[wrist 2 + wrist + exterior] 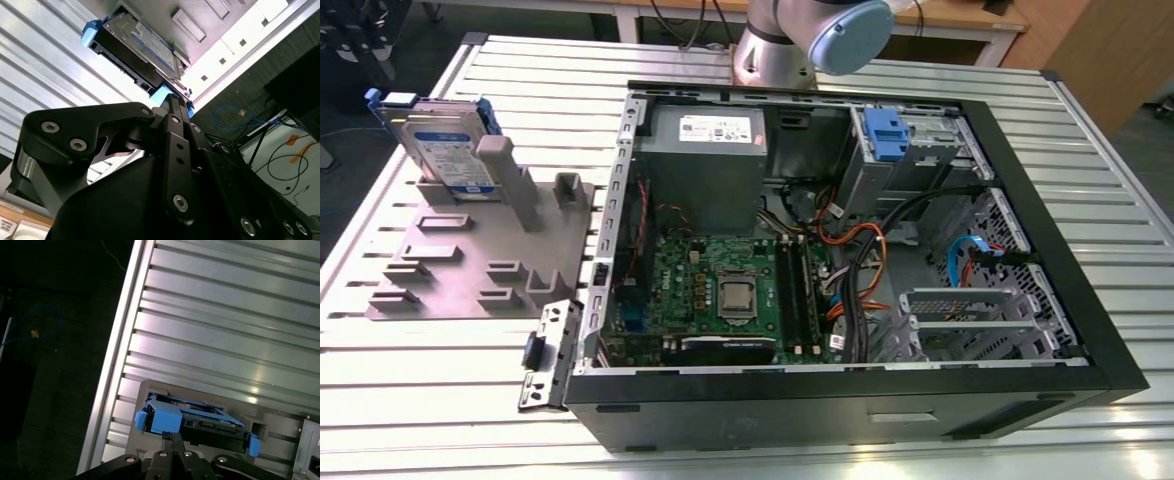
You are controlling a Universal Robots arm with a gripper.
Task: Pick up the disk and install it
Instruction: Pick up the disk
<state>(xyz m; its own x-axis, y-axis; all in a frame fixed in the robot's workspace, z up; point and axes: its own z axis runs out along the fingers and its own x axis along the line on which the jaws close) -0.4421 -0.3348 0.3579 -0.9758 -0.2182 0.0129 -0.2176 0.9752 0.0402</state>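
Observation:
The disk stands on edge in a slot of a grey fixture at the exterior view's left, its white-and-blue label facing out and a blue bracket around its edges. Both wrist views look at it from the gripper. The disk lies just beyond the black fingertips, and its labelled face shows with blue bracket ends on both sides. My gripper is shut, fingers pressed together with nothing between them. It sits close to the disk's blue end without gripping it.
An open computer case lies on the slatted metal table. Inside it are a grey power-supply box, a motherboard and a drive bay with a blue latch. The arm's base stands behind the case. The table edge borders dark floor with cables.

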